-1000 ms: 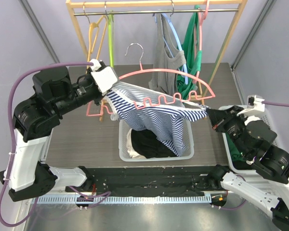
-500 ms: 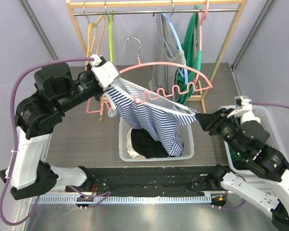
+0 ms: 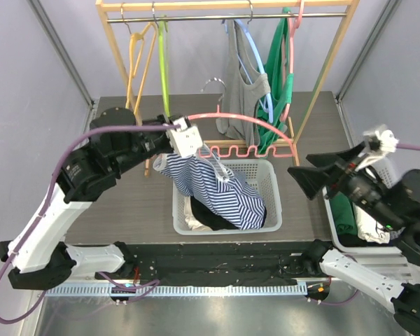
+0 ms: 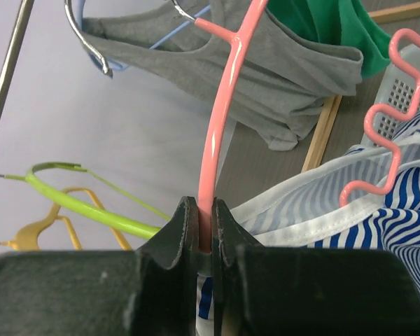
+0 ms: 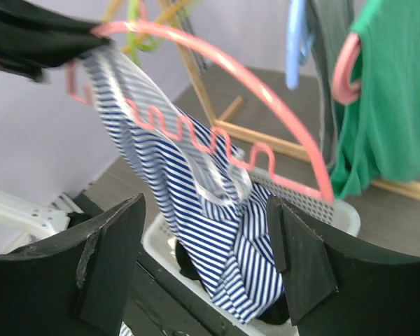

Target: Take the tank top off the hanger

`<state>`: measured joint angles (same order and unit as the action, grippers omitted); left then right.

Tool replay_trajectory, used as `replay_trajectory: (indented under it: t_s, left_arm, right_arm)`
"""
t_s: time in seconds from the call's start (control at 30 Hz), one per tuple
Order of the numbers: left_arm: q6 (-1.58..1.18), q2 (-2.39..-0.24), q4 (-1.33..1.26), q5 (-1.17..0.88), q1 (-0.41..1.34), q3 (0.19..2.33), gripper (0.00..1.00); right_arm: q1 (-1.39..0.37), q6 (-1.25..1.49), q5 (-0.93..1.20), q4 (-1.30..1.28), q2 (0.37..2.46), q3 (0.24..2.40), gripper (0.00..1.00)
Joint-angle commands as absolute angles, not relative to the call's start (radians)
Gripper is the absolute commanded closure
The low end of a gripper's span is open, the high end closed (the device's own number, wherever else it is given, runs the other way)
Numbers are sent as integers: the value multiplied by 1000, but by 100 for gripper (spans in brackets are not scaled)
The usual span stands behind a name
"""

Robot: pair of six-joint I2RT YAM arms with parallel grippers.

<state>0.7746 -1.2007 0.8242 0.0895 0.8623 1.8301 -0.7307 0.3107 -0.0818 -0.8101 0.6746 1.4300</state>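
Left wrist: left gripper [image 4: 205,213] clamps pink hanger [image 4: 217,133]; right gripper [image 5: 204,224] spread empty, apart from tank top [image 3: 227,199].

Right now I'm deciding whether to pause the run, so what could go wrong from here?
1. The top hangs bunched at the end of the hanger that the left gripper clamps; a strap may snag on the wavy bar.
2. The right gripper is open, clear of the cloth; a regrasp could catch the hanger or the basket rim instead.
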Motion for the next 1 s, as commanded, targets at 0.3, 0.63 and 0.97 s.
replay_trajectory:
  t_s: [0.3,0.63,0.97]
  left_arm:
    - [950,-1039,561,-106,908,1663,100]
    - [919,-1025,667,-221,908,1687,100]
    - [969,-1011,752,-230,910,1661,100]
  right_arm:
    - [-730,135,279,-796,785,1580,30]
    - [-729,90,307,-790,839,1583,35]
    - [-729,84,295,-798,822,1608,31]
